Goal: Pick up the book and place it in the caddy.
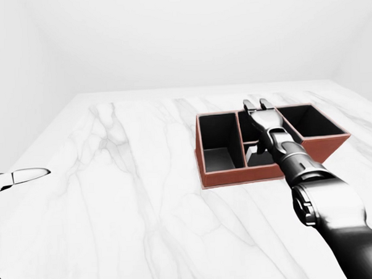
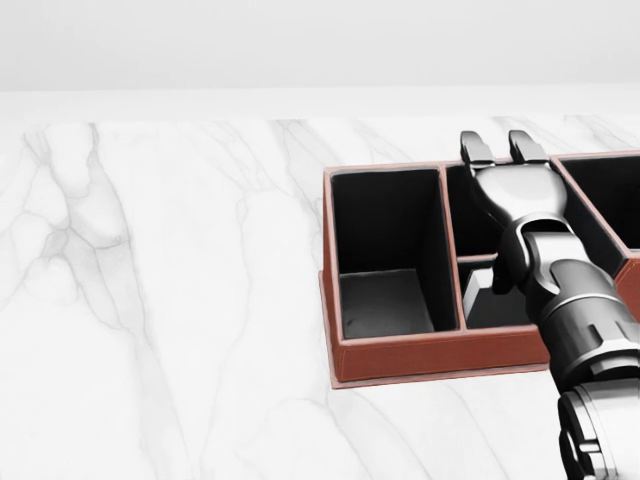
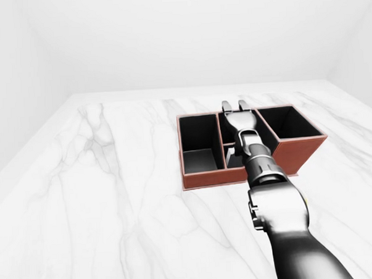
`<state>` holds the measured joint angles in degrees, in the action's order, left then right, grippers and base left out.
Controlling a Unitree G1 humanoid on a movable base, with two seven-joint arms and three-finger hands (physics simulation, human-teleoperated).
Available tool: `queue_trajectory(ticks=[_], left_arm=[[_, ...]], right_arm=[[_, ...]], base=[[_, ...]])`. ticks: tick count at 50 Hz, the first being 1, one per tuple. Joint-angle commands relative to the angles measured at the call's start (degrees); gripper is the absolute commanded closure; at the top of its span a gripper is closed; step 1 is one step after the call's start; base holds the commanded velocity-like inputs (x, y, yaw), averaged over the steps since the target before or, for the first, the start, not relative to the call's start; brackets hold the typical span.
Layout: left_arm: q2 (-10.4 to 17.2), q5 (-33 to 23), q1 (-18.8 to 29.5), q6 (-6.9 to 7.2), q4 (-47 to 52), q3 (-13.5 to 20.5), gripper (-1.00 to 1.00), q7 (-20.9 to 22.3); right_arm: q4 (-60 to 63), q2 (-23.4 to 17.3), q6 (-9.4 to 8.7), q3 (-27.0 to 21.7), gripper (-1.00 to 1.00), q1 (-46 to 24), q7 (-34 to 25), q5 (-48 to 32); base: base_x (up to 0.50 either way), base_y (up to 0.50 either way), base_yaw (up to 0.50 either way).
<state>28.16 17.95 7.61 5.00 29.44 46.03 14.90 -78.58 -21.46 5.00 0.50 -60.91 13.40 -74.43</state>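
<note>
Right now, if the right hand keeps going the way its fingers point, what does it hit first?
Probably nothing soon. The right hand has its fingers open above the caddy, at its far rim, pointing toward the top of the head view. Beyond lies only bare marble table. Its height over the rim is hard to judge, so it could clip it.

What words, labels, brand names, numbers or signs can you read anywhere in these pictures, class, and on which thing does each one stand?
None: no readable text shows in any view.
The red-brown caddy with black compartments bears no label.
The white marble tabletop shows only grey veins.
The robot's dark metallic right hand, fingers open over the caddy, carries no marking.
The pale object at the left-eye view's left edge shows no lettering.
</note>
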Motion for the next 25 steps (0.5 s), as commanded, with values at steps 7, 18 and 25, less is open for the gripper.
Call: queue_trajectory(ticks=[7,18,25], left_arm=[[0.1,0.1,0.0,0.00,-0.4,0.1,-1.00,0.2],[0.3,0.1,0.2,0.00,-0.4,-0.1,-1.00,0.1],[0.2,-0.3,0.2,0.00,-0.1,-0.4,-1.00,0.0]], right_arm=[[1.3,-1.7,0.00,0.1,-1.00,-1.1,0.0,4.9],[4.1,-4.0,0.00,-0.7,-1.00,-2.2,-1.9,9.6],[10.8,-5.7,0.00,-3.3,-1.00,0.1,-8.1,19.7]], base=[[0.00,0.00,0.00],[0.00,0.00,0.00],[0.00,0.00,0.00]])
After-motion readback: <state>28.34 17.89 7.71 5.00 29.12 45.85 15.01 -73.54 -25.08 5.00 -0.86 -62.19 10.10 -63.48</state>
